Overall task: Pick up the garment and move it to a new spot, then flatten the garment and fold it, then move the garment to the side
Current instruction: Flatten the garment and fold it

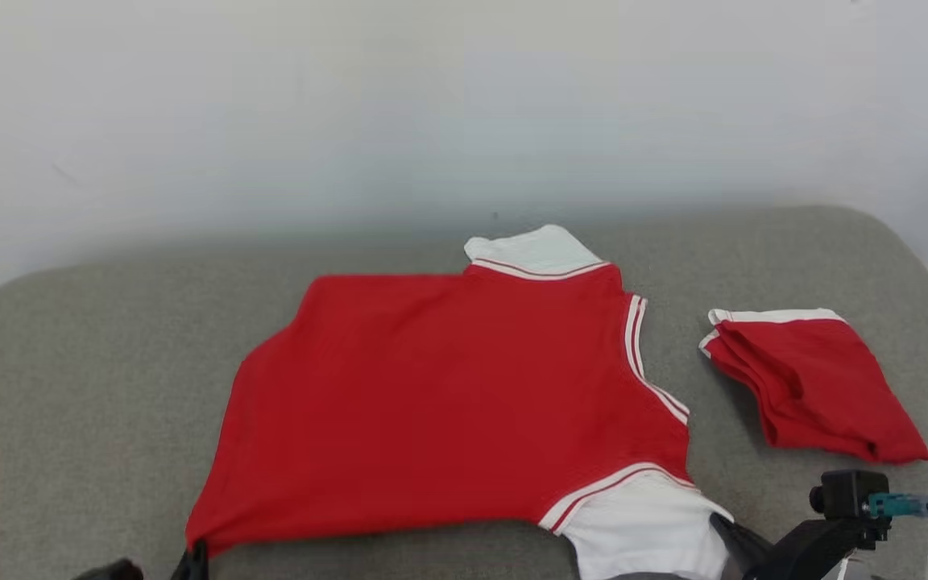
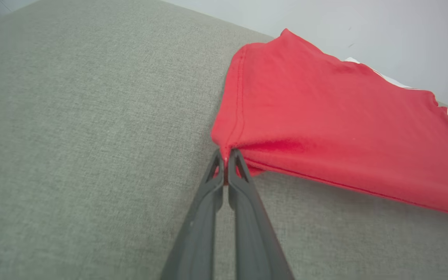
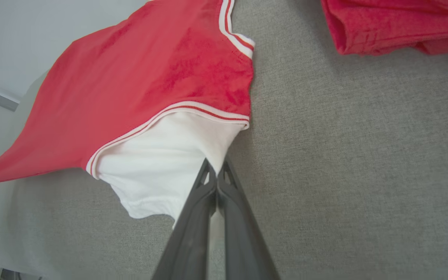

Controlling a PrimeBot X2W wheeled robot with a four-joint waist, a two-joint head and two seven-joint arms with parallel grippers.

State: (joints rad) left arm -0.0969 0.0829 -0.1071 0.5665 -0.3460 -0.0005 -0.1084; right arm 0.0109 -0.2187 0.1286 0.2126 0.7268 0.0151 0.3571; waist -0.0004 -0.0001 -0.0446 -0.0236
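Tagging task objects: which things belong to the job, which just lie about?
In the job:
red fabric shirt with white sleeves
left pincer, shut on its red corner
right pincer, shut on its white sleeve

Lying about:
folded red cloth bundle with white trim

Red garment (image 1: 448,403) with white striped-trim sleeves on grey cloth surface (image 1: 69,387)
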